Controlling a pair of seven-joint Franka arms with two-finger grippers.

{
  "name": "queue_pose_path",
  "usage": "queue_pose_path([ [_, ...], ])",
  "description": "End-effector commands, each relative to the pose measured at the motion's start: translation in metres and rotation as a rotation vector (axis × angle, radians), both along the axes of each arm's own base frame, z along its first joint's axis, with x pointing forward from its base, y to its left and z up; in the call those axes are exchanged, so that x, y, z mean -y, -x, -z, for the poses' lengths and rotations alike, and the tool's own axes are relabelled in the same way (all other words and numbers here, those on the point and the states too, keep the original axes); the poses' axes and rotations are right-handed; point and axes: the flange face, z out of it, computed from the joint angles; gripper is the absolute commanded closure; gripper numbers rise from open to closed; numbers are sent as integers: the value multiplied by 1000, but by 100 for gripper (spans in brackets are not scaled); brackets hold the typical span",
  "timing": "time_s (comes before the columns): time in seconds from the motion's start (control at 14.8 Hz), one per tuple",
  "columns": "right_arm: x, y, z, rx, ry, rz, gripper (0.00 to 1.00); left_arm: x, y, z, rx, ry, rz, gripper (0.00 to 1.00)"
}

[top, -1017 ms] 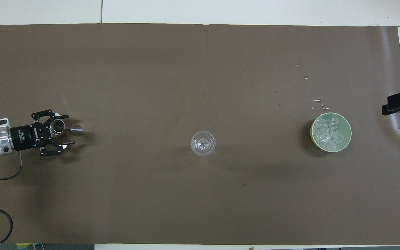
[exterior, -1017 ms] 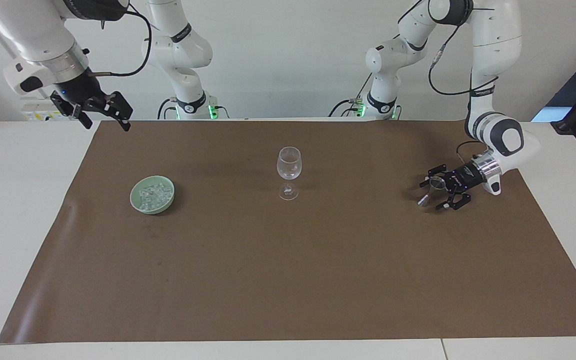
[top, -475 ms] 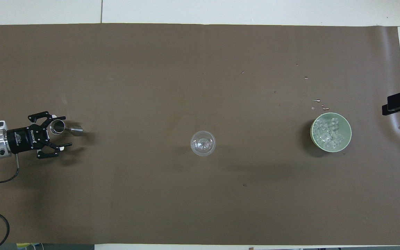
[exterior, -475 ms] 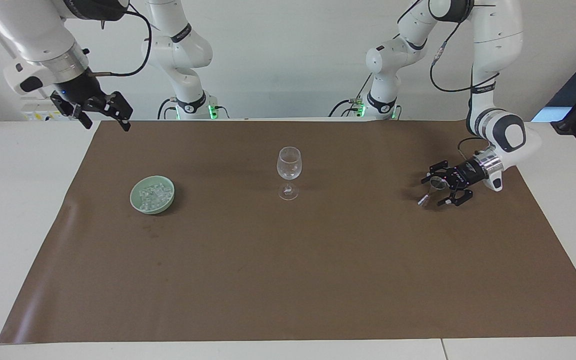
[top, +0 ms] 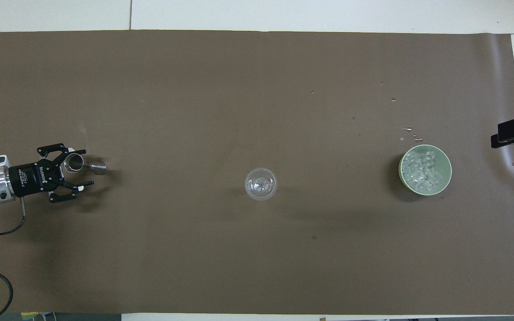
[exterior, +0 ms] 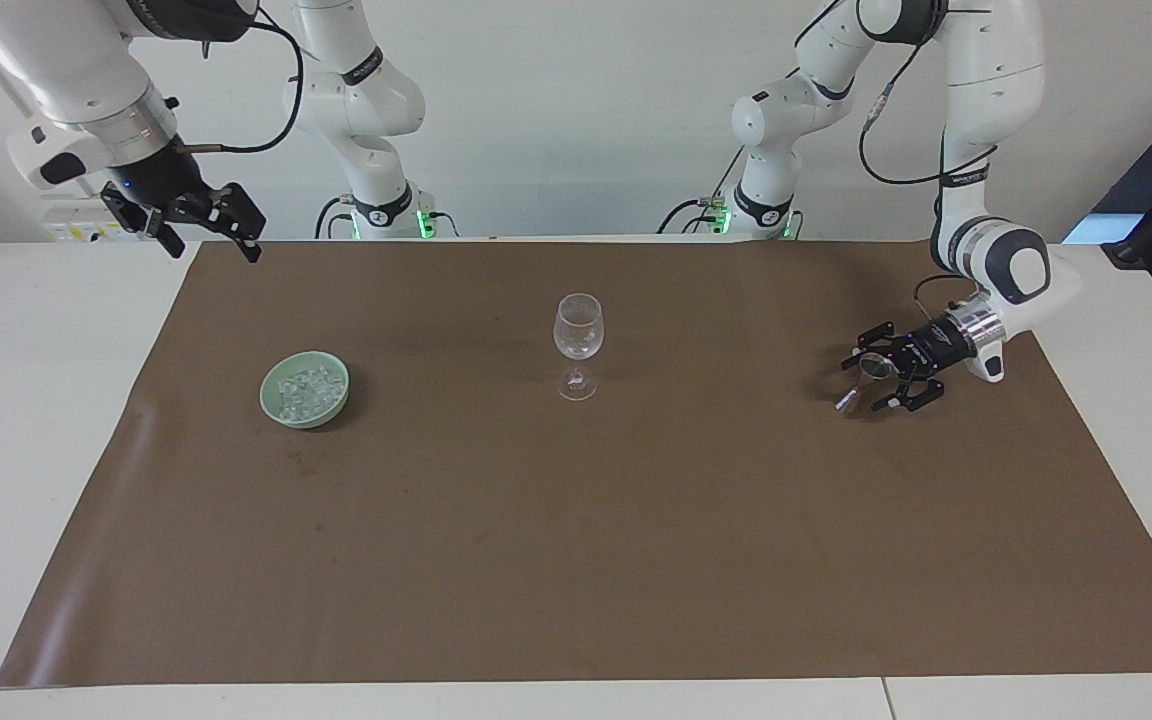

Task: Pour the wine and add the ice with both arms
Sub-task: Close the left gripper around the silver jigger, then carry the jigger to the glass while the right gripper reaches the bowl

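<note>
A clear wine glass [exterior: 577,340] stands upright mid-mat and looks empty; it also shows in the overhead view [top: 261,183]. A green bowl [exterior: 269,397] of ice [exterior: 306,388] sits toward the right arm's end, and shows from overhead too [top: 446,158] with its ice [top: 423,169]. A small metal jigger [exterior: 872,368] stands on the mat toward the left arm's end [top: 74,162]. My left gripper [exterior: 867,381] is low, open, with the jigger between its spread fingers, not clamped [top: 83,168]. My right gripper [exterior: 213,246] is open and empty, raised over the mat's edge at its own end.
A brown mat [exterior: 576,560] covers most of the white table [exterior: 36,400]. A few water droplets [top: 411,130] lie on the mat just farther from the robots than the bowl. A black part of the right arm [top: 513,130] shows at the overhead view's edge.
My left gripper has drawn back a little toward its own end of the table while the jigger stayed where it was. The right arm has not moved.
</note>
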Motion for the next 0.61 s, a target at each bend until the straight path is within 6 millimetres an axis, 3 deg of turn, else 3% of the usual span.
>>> queue_pose_path([
  [0.0,2,2,1,-3,-8,-7,0,5,7,-4,16,13,-7,17],
  [0.14,2,2,1,-3,-8,-7,0,4,7,-5,17,13,-7,32],
  [0.41,2,2,1,-3,-8,-7,0,5,4,-6,20,11,-9,100],
  [0.54,2,2,1,-3,-8,-7,0,3,5,-6,17,12,-14,100],
])
